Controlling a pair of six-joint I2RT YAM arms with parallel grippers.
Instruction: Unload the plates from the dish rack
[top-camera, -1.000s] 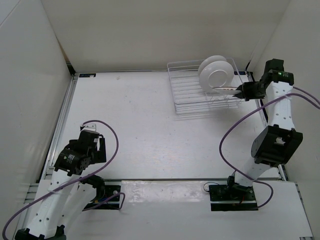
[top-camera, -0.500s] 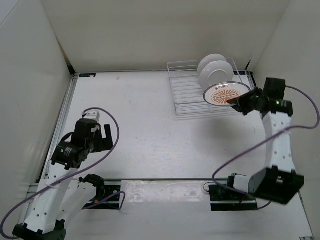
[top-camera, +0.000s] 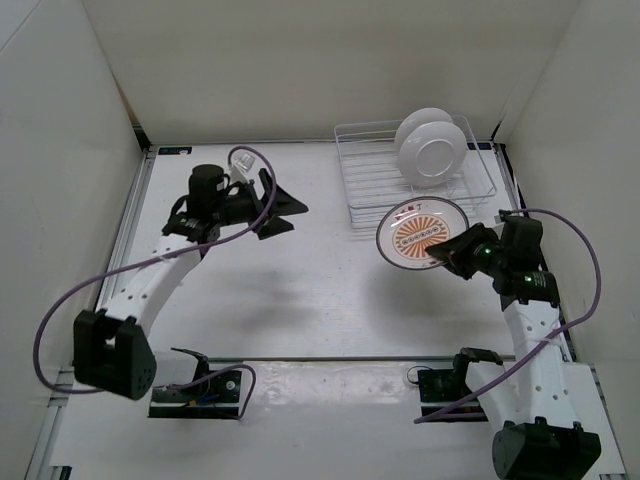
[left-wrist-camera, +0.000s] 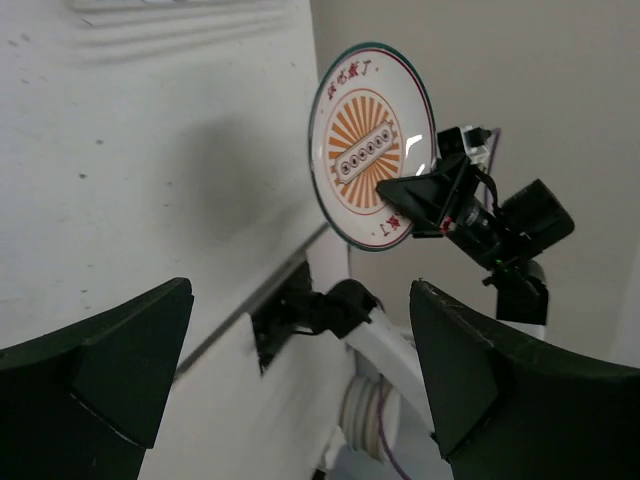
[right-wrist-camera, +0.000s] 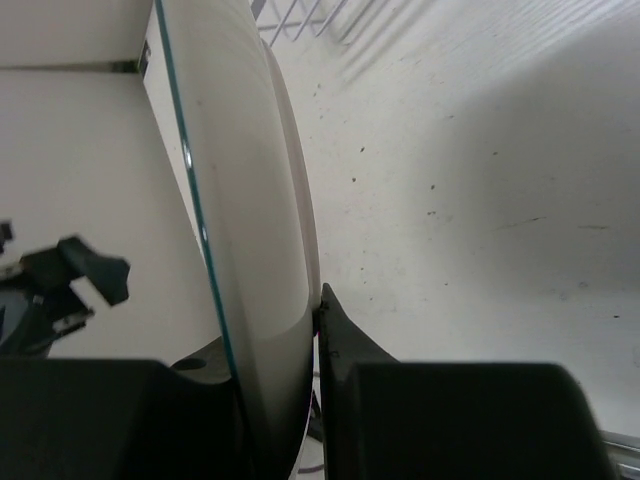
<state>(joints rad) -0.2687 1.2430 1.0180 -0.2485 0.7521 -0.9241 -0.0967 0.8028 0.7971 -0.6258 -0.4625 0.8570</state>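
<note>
Top external view: the sunburst plate (top-camera: 422, 233) is out of the dish rack (top-camera: 365, 185), held in the air just by the rack's near edge, patterned face upward and tilted. The right pincer (top-camera: 457, 252) is clamped on its rim. It has not been set down on the surface (top-camera: 300, 290). Two plain white plates stand upright among the tines at the rack's far right. The left pincer (top-camera: 293, 214) hangs spread wide and empty, well to the left of the rack, pointed toward the held plate. Assessment: first plate lifted but not deposited; other two plates untouched. Setting down the first and unloading the other two remain outstanding.
</note>
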